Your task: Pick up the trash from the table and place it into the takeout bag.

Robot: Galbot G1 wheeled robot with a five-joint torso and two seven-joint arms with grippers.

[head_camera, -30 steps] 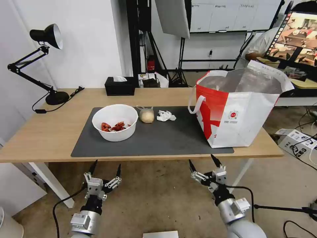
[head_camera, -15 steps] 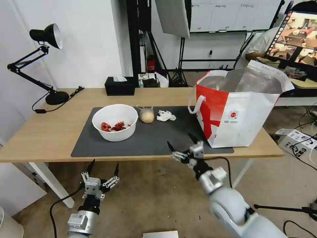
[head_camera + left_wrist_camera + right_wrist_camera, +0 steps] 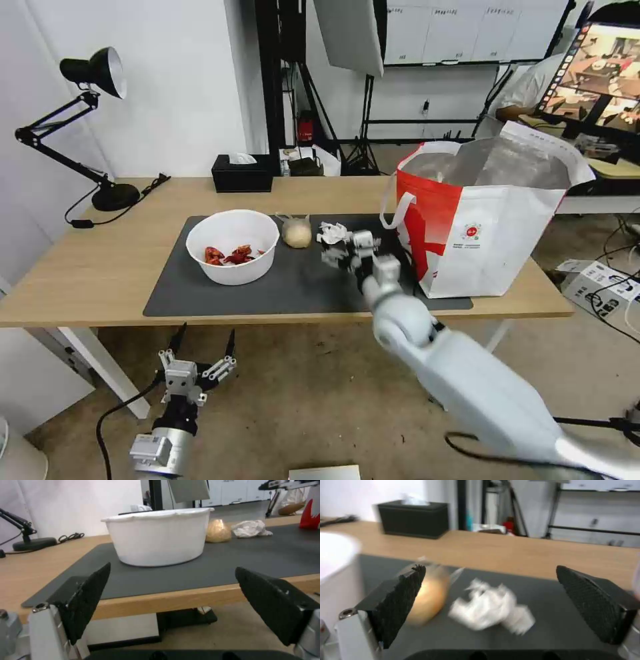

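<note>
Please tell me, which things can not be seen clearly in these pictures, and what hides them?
- Inside of the takeout bag: head view, its own walls hide the contents.
- Bowl contents: left wrist view, the side wall hides them.
- Napkin: right wrist view, motion blur.
- Bun bag: right wrist view, partly behind a finger of the right gripper.
- Left gripper is open, below the table edge.

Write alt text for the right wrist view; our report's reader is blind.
The right gripper, open, frames a crumpled white napkin on the dark grey mat. A pale bun in a clear bag lies beside it, a black tissue box behind.
</note>
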